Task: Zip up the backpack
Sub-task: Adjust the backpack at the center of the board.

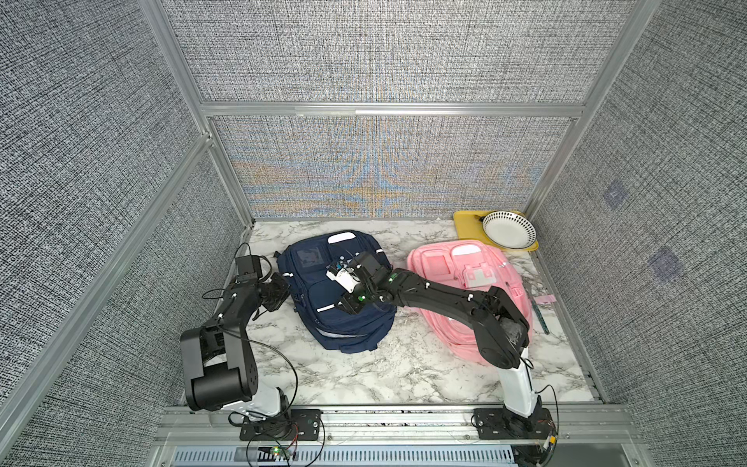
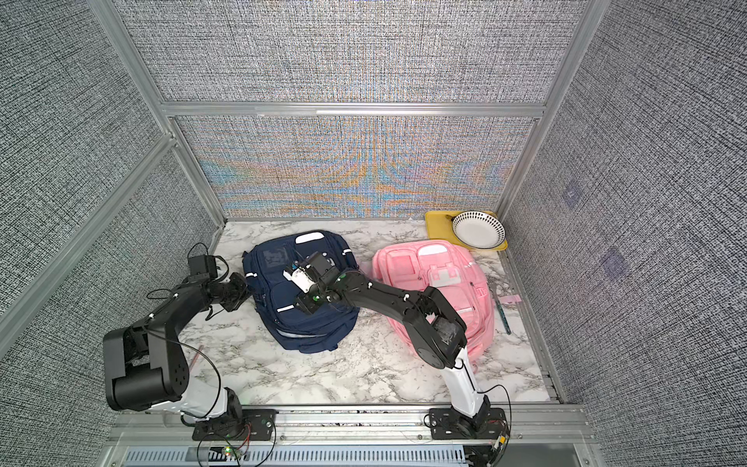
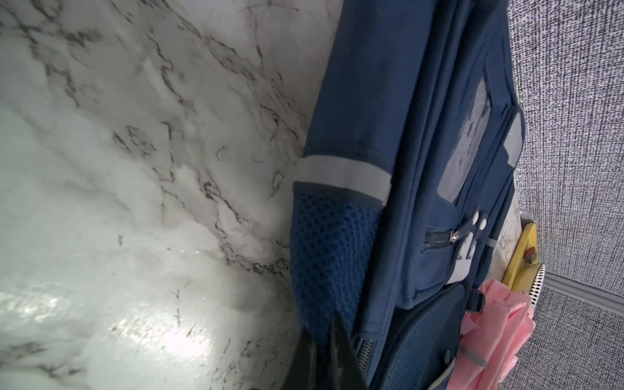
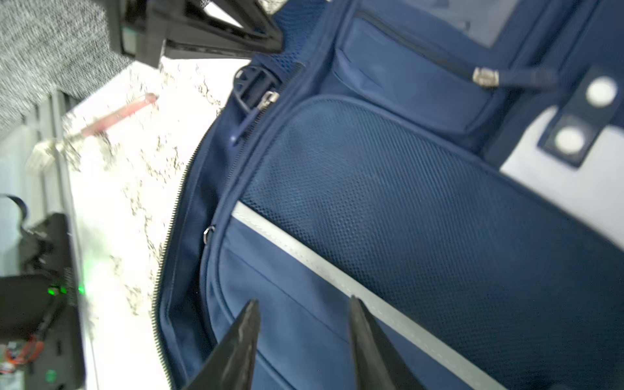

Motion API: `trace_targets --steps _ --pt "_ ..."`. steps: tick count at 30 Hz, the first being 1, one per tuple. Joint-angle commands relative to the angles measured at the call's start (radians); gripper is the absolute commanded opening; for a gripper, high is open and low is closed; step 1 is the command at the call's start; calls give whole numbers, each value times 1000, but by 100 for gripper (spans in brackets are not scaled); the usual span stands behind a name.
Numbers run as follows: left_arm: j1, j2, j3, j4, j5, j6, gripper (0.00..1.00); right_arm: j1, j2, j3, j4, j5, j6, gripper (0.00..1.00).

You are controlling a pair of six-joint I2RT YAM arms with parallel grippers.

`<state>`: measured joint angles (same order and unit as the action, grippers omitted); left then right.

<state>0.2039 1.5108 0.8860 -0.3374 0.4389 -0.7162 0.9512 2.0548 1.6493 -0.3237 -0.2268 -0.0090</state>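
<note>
A navy backpack lies flat mid-table. Its main zipper gapes along the side facing the left arm, with bare teeth showing. The zipper pull, with its blue cord, sits further along near the side pocket. My left gripper is at that side, shut on the blue mesh side pocket. My right gripper hovers over the front pocket just below the grey reflective strip. It is open, with nothing between its fingers.
A pink backpack lies right of the navy one, under the right arm. A yellow tray holding a dotted white bowl sits at the back right corner. A teal ruler lies by the right edge and a red pen near the left arm.
</note>
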Motion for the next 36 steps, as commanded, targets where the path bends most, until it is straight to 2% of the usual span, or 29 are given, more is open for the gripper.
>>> trace_targets --steps 1,8,19,26,30,32,35,36 --pt "-1 -21 -2 -12 56 1 0 42 -16 -1 -31 55 -123 46" --pt "-1 -49 -7 -34 63 4 0 125 -3 -2 -75 76 -153 46" --pt "-1 -56 -25 -32 61 2 0 159 -53 -65 -80 97 -130 46" --pt "-1 -72 -35 -27 64 -6 0 168 35 4 -126 118 -140 46" --pt "-1 -68 -41 -9 76 -22 0 183 72 14 -132 174 -149 45" --pt "-1 -68 -44 -3 86 -26 0 182 85 19 -137 232 -133 39" --pt "-1 -72 -47 -6 87 -22 0 182 101 44 -137 396 -70 12" --pt "-1 -75 -50 -8 86 -21 0 182 105 55 -141 453 -51 7"
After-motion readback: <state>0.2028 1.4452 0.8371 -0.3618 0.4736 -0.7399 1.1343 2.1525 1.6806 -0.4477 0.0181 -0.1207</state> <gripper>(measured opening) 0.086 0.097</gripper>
